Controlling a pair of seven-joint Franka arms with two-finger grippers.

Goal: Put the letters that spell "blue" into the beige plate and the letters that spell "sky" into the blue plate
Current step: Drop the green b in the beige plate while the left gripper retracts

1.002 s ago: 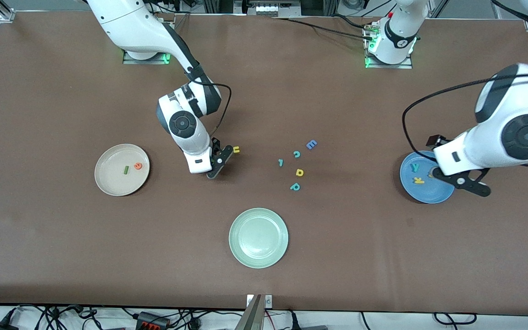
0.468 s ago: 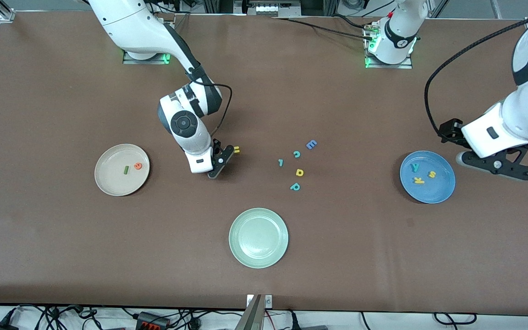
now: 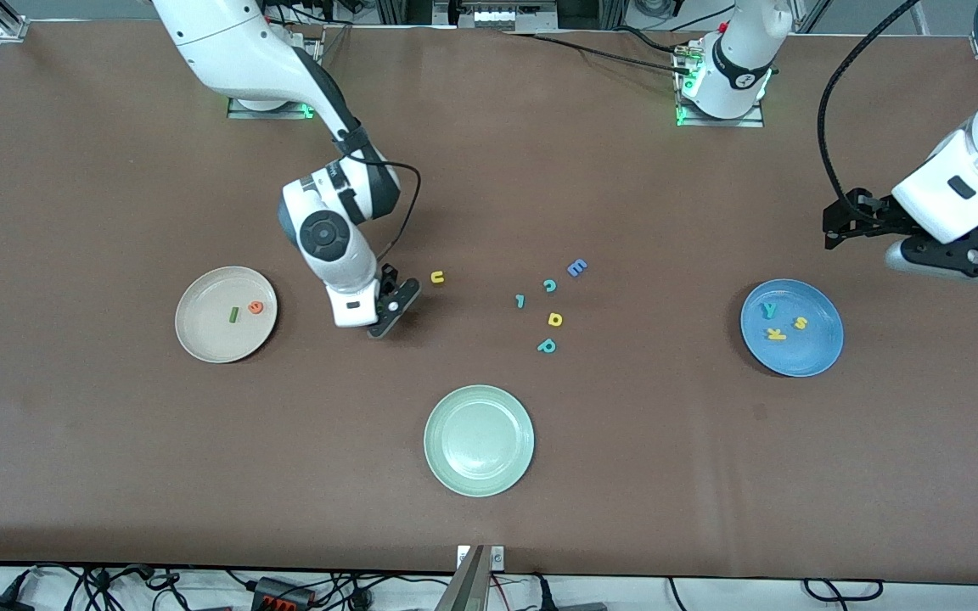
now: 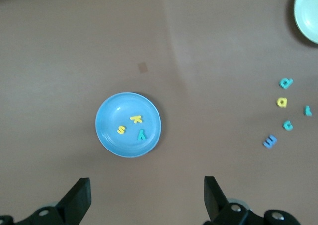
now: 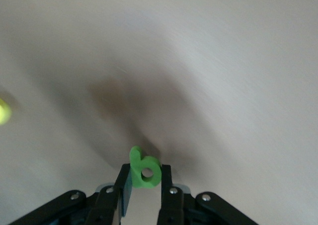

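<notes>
- Right gripper (image 5: 145, 185) clenched on the green "b" (image 5: 144, 170), over bare table between the beige plate (image 3: 200, 339) and the yellow "u" (image 3: 437, 277); since the earlier frame it has drawn off the "u" toward the plate.
- "u" lies alone on the table.
- Beige plate holds the dark green "l" (image 3: 234, 315) and orange "e" (image 3: 256, 307).
- Left gripper (image 4: 144, 197), jaws spread and empty, has lifted clear of the blue plate (image 3: 820, 356).
- Blue plate holds the teal "y" (image 3: 768, 310), yellow "k" (image 3: 775, 333), yellow "s" (image 3: 800, 322).
</notes>
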